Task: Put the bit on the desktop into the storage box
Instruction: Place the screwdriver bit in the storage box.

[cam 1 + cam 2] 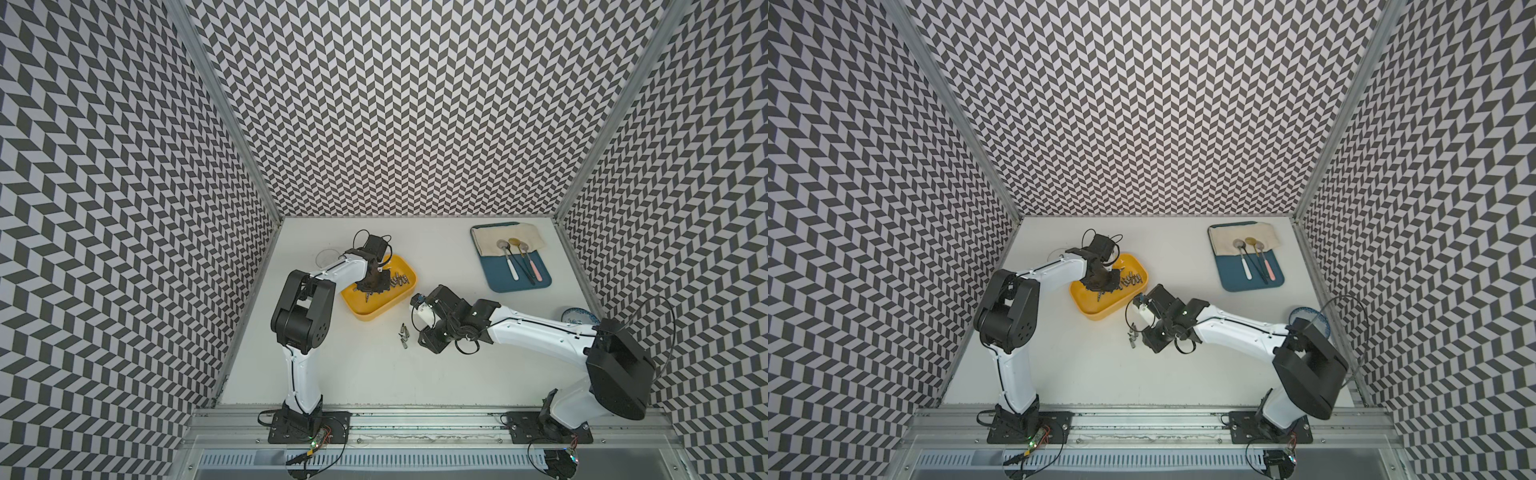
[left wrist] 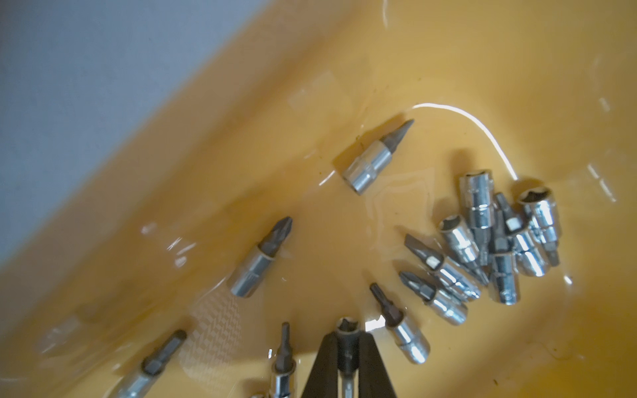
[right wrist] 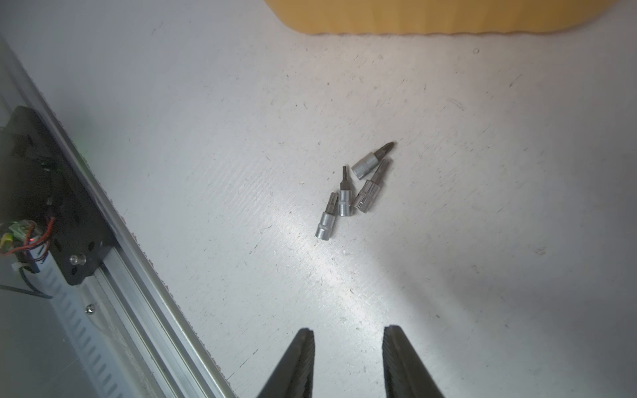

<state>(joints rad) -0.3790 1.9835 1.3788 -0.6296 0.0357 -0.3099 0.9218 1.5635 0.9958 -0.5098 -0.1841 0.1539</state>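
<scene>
Inside the box (image 2: 448,69) our left gripper (image 2: 347,339) pinches a bit (image 2: 346,327); beside it our right gripper (image 3: 348,344) hangs open near four loose bits (image 3: 344,200).

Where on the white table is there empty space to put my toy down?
Bare desktop lies at the front along the rail, and at the back between the storage box and the blue tray. It is crowded inside the box, full of bits, and around the four loose bits in front of it.
</scene>
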